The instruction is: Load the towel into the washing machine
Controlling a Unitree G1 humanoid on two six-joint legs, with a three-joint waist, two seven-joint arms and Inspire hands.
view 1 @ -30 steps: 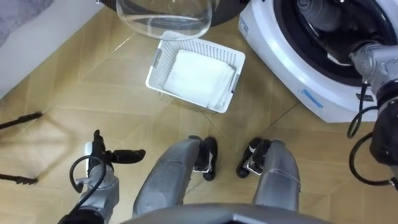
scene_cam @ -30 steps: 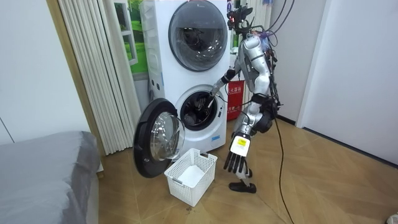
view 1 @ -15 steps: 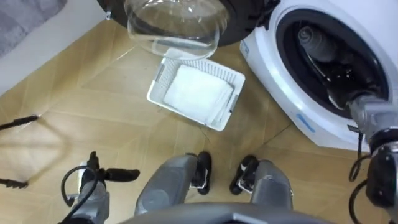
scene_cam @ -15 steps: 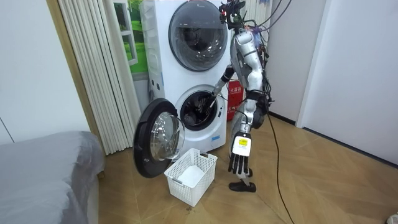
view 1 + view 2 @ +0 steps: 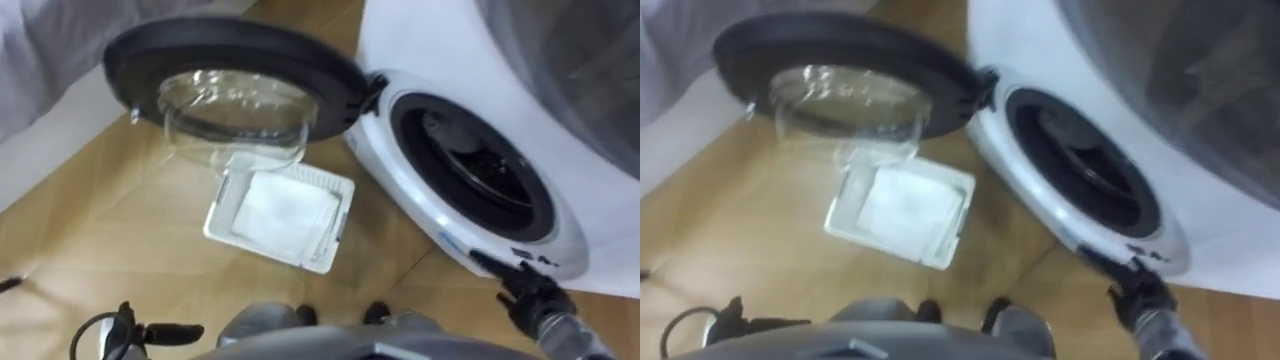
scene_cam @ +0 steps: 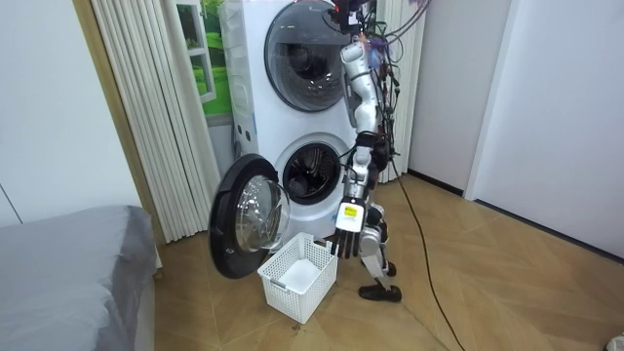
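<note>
Empty white basket (image 5: 216, 222) stands beside washing machine (image 5: 420, 60)'s open door (image 5: 230, 55).

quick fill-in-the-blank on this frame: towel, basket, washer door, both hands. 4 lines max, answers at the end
1. No towel lies in the white basket on the ___.
2. The door of the lower washing machine stands ___.
3. The robot's ___ hand is by the rim of the machine's opening.
4. The left hand hangs at the robot's side and holds ___.

Missing words: floor; open; right; nothing.
</note>
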